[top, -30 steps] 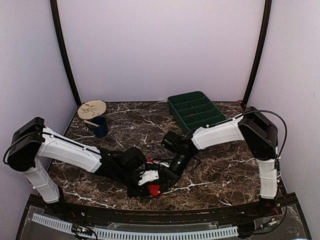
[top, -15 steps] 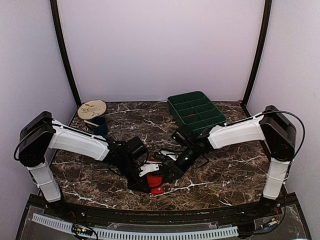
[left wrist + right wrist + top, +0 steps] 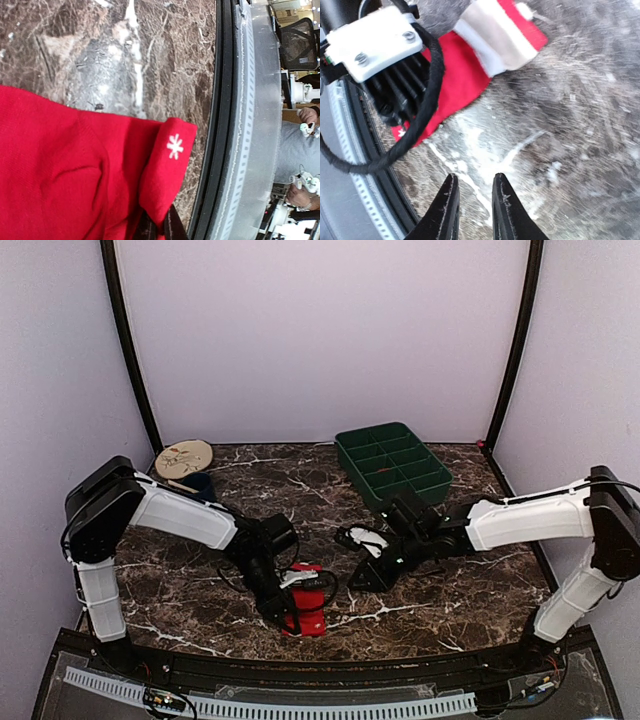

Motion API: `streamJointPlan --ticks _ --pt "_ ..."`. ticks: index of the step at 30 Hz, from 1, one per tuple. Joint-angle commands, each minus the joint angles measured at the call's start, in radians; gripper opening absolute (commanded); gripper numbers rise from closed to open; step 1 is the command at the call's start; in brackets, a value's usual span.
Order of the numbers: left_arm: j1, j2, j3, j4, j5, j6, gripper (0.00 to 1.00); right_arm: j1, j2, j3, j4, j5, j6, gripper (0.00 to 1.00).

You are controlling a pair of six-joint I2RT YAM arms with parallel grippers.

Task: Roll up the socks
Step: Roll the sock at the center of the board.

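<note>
Right arm has pulled back toward its own side since the earlier top frame. The right hand (image 3: pixel 475 182) is now off the socks (image 3: pixel 308 608) and apart from them. The left arm has shifted too, but the left hand (image 3: pixel 160 229) is still at the fabric.

Left hand: closed, pinching a folded-over red tip that carries a small white snowflake (image 3: pixel 174 146). The rest of the red fabric spreads flat just ahead of and beside its fingertips.

Right hand: fingers slightly parted and holding nothing, over bare desk (image 3: pixel 560 130). The socks lie ahead of it and off to one side. Their white-and-pink cuff (image 3: pixel 492 37) is the end farthest from the left hand's pinch.

Judgement: the roll is barely begun, with one fold turned over and most of the length unrolled.

Notes for doing the step well:
- Keep the left pinch shut and turn the wrist, so the fabric winds over the held fold rather than dragging across the desk.
- Work toward the cuff end, away from the desk's near edge, which lies close beside the left hand.
- Bring the right hand back to press down the cuff end; that tension should keep the roll tight and straight.
- Both layers should be caught in the pinch; I cannot tell from these views whether they are.
</note>
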Motion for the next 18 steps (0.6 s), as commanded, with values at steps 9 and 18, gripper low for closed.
streamJointPlan --ticks 9,18 --pt "0.046 0.077 0.062 -0.092 0.170 0.009 0.00 0.228 -0.085 -0.065 0.076 0.322 -0.110 0.23" --pt "0.055 0.091 0.043 -0.091 0.203 -0.001 0.00 0.327 0.008 0.011 0.055 0.364 -0.189 0.28"
